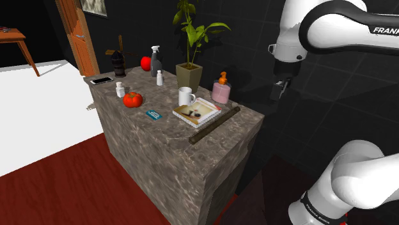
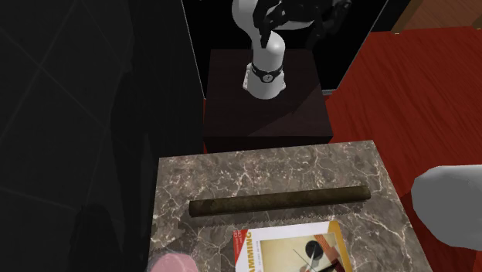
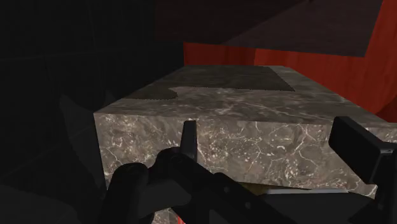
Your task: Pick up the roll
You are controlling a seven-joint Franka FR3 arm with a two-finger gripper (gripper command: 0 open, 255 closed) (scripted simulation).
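The roll (image 1: 214, 126) is a long, thin, dark brown cylinder. It lies along the marble counter's (image 1: 185, 156) edge nearest the arm, right beside a book (image 1: 197, 112). From the second exterior view the roll (image 2: 278, 201) stretches across the counter top behind the book (image 2: 293, 247). My gripper (image 1: 279, 88) hangs off the counter, to the shoulder view's right of the roll and higher than it, against the dark wall. In the wrist view the fingers (image 3: 362, 147) stand wide apart with nothing between them, facing the counter's side wall (image 3: 254, 143).
On the counter stand a white mug (image 1: 186, 96), a pink soap bottle (image 1: 221, 89), a potted plant (image 1: 190, 38), a tomato (image 1: 132, 100), a spray bottle (image 1: 155, 61), small shakers and a phone (image 1: 101, 80). The robot stand (image 2: 266, 100) sits close behind the counter.
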